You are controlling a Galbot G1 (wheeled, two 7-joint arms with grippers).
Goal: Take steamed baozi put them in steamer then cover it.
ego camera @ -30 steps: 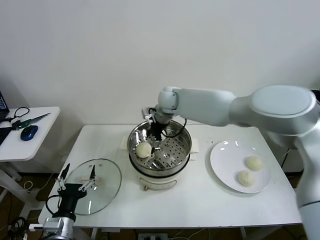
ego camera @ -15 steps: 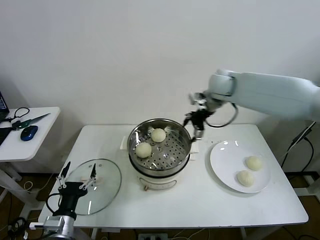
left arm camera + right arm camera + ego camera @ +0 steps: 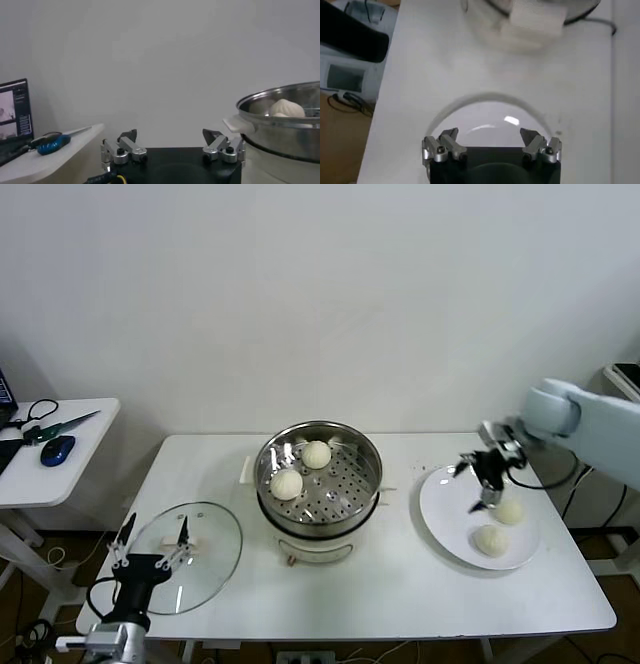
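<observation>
Two finger sets, both spread apart, nothing held. Right gripper (image 3: 480, 482) hangs over the white plate (image 3: 446, 506), fingers wide, well above the upper plate bun (image 3: 509, 511); second plate bun (image 3: 490, 540) sits beside it, nearer the front edge. Left gripper (image 3: 150, 544) raised at front-left, fingers apart, over the near edge of the cover (image 3: 205, 569), not touching as far as visible. Cover lies flat on the table (image 3: 400, 584), left of the steamer (image 3: 350, 499). Steamer at table centre, uncovered, w/ 2 baozi inside: one at back (image 3: 317, 454), one front-left (image 3: 286, 484). Side table (image 3: 70, 449) to the left w/ blue mouse (image 3: 58, 449) and scissors (image 3: 55, 424).
</observation>
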